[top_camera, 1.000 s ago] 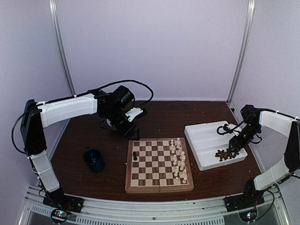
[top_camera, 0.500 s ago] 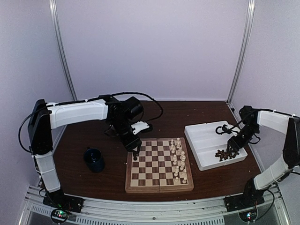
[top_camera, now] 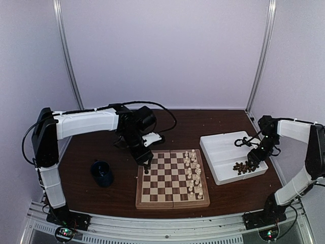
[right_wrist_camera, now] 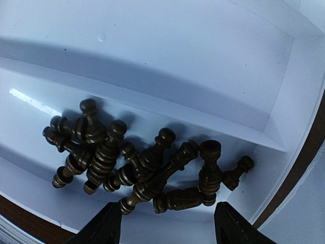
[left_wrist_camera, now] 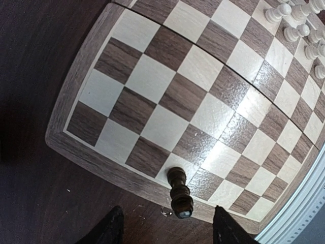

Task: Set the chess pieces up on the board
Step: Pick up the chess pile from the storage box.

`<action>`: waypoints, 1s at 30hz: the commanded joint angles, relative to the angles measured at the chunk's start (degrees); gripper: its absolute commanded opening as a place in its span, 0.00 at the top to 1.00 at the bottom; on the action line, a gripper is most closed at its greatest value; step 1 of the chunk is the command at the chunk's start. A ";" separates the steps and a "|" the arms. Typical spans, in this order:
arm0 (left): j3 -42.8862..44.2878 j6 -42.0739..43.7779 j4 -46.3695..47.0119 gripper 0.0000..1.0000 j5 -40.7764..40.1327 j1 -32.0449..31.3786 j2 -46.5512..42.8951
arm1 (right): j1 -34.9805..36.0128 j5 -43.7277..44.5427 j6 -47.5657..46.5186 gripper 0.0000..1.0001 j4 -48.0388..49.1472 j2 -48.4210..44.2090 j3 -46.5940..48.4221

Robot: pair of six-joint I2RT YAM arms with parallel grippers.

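We see the board (top_camera: 161,185) lying flat near the front middle of the tabletop (top_camera: 101,147). Cream pieces (top_camera: 193,173) stand in two close columns along the board's right side, and the rest of its squares are bare but for one. That one is near the middle of the board's left edge, where a single dark piece (left_wrist_camera: 179,192) rests on the outermost square. In the left wrist view it seems to stand upright with its base on a light square, though we cannot be sure. The left gripper (left_wrist_camera: 167,229) hangs over that edge with its fingers spread apart and nothing between them, the dark piece just ahead of them. Right of the board, close by but apart from it, sits a white tray (top_camera: 223,147) with two long compartments. The compartment nearer the arm bases holds a loose heap of dark pieces (right_wrist_camera: 142,168), all tumbled on their sides at its right end. The right gripper (right_wrist_camera: 166,208) hangs over that heap, fingers wide open and holding nothing. Left of the board, well apart, stands a dark blue mug (top_camera: 102,173); we cannot tell what is inside it.
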 commanded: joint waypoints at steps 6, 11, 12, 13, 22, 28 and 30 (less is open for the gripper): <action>0.87 -0.37 2.49 0.41 -2.29 -0.45 -3.30 | 0.34 3.61 2.27 0.43 0.41 4.97 2.74; 0.30 -0.42 3.56 0.42 -2.79 -0.45 -4.40 | 0.32 6.06 3.27 0.50 1.88 5.75 3.49; 0.33 -0.37 3.52 0.42 -2.65 -0.42 -4.32 | 0.32 6.62 3.37 0.52 1.95 6.08 3.67; 0.33 -0.45 3.51 0.42 -2.66 -0.40 -4.31 | 0.32 7.29 3.58 0.54 2.15 6.35 3.80; 0.42 -0.33 3.56 0.44 -2.09 -0.40 -4.24 | 0.23 9.05 3.44 0.70 3.44 8.85 3.82; 0.42 -0.33 3.51 0.44 -2.01 -0.45 -4.27 | 0.15 9.32 3.92 0.72 4.13 11.00 3.74; 0.42 -0.33 3.56 0.44 -2.07 -0.47 -4.31 | 0.15 10.24 4.05 0.71 4.25 11.61 3.74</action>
